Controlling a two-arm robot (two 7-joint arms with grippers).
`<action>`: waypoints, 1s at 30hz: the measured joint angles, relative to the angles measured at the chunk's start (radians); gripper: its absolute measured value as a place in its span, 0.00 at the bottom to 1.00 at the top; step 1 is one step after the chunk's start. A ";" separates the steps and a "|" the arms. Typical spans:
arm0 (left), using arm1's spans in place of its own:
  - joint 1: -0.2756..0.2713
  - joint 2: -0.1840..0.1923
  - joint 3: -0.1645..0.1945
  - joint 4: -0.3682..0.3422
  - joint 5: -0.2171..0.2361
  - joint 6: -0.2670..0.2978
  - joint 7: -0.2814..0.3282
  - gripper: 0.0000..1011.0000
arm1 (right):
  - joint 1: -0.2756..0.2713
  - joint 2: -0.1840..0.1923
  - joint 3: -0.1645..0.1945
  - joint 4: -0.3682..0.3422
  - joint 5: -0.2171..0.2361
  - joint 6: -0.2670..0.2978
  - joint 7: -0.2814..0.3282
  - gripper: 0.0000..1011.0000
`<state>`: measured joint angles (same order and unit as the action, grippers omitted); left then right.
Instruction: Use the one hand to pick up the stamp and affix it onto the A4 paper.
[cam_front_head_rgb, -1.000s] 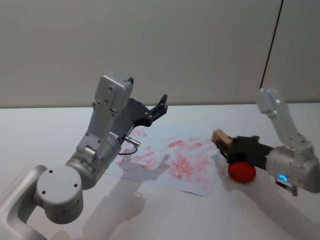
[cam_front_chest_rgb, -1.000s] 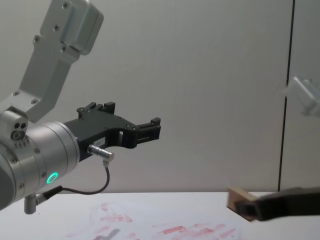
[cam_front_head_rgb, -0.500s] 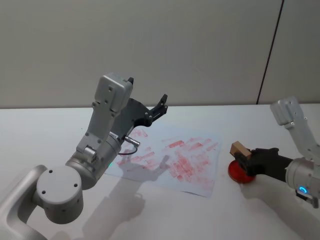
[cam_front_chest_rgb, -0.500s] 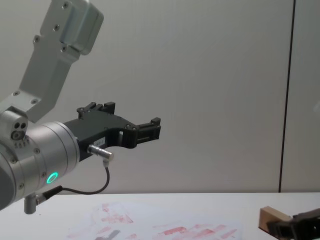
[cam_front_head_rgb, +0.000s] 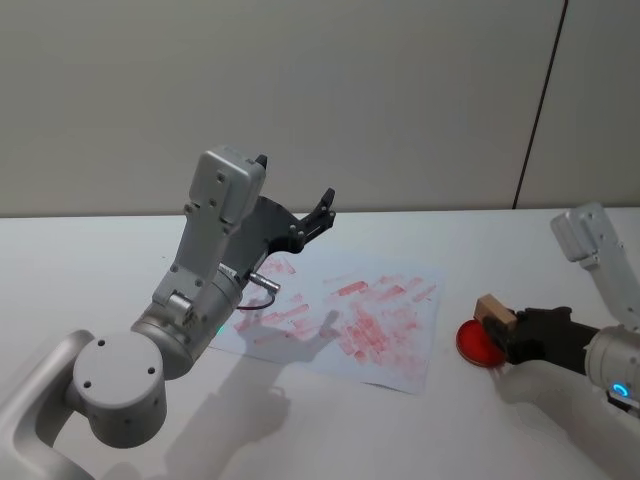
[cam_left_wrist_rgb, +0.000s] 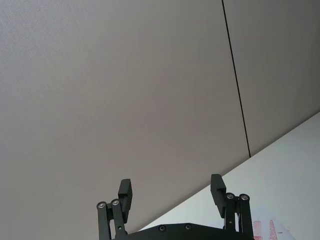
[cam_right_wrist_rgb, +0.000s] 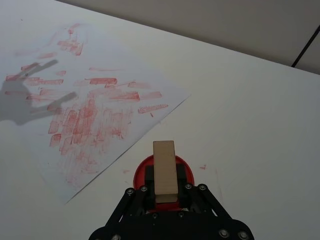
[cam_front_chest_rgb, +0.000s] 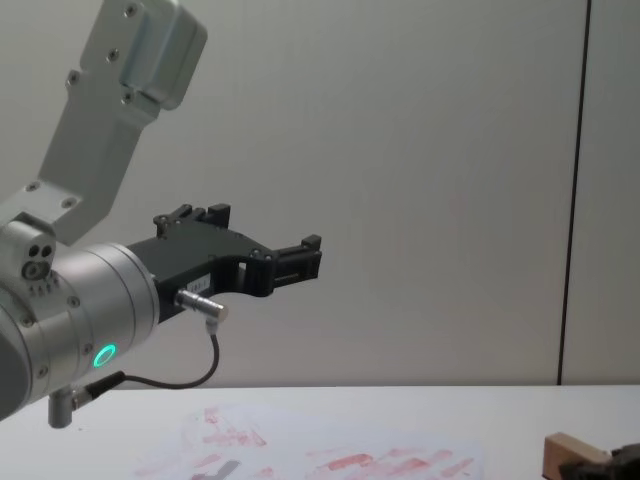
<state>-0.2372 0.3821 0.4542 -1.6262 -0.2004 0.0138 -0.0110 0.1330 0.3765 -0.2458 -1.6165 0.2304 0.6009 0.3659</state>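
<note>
Pulling back off the A4 paper (cam_front_head_rgb: 345, 312), the right hand (cam_front_head_rgb: 510, 333) is now holding the wooden stamp (cam_front_head_rgb: 494, 311) over the red ink pad (cam_front_head_rgb: 478, 343) on the desk (cam_front_head_rgb: 330, 420), just beside the sheet's right edge; a second ago that stamp was hovering at the paper's margin. The fingers are clamping the block from both sides, as the right wrist view shows. It looks like the stamp is being put back, so another print is probably not coming. The left hand (cam_front_chest_rgb: 300, 258) is hanging raised over the paper's left part, fingers spread and empty, unchanged.
</note>
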 joint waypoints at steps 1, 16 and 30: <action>0.000 0.000 0.000 0.000 0.000 0.000 0.000 0.99 | -0.001 0.001 0.000 0.000 0.000 0.000 0.000 0.21; 0.000 0.000 0.000 0.000 0.000 0.000 0.000 0.99 | -0.011 0.011 0.002 -0.003 -0.003 0.008 0.002 0.53; 0.000 0.000 0.000 0.000 0.000 0.000 0.000 0.99 | -0.013 0.013 0.002 -0.005 -0.003 0.010 0.002 0.94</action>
<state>-0.2372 0.3821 0.4542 -1.6262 -0.2004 0.0138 -0.0109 0.1200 0.3894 -0.2436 -1.6211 0.2269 0.6107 0.3679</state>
